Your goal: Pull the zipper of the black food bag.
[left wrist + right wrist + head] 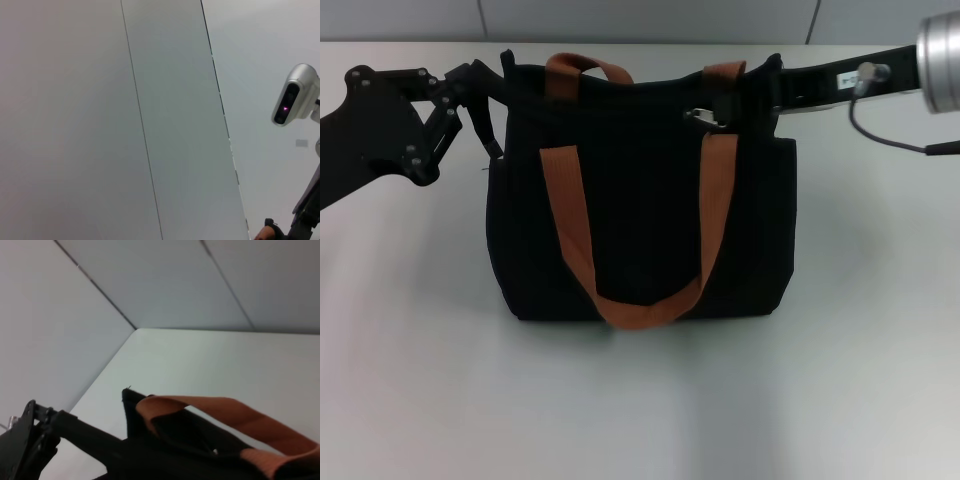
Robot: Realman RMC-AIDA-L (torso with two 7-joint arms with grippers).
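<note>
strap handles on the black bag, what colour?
Orange-brown webbing strap handles on the black food bag; clearest in the head view.

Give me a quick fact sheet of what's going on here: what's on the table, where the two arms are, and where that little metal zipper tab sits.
Main item: black food bag, standing upright on the white table
Handles: two orange-brown straps, the near one hanging down the front
Zipper: silver pull tab at the bag's top, toward the robot's right end
Left gripper: at the bag's upper left corner, apparently holding the fabric
Right gripper: at the top right edge, beside the zipper; its fingers are hidden
Zip state: cannot tell
</note>
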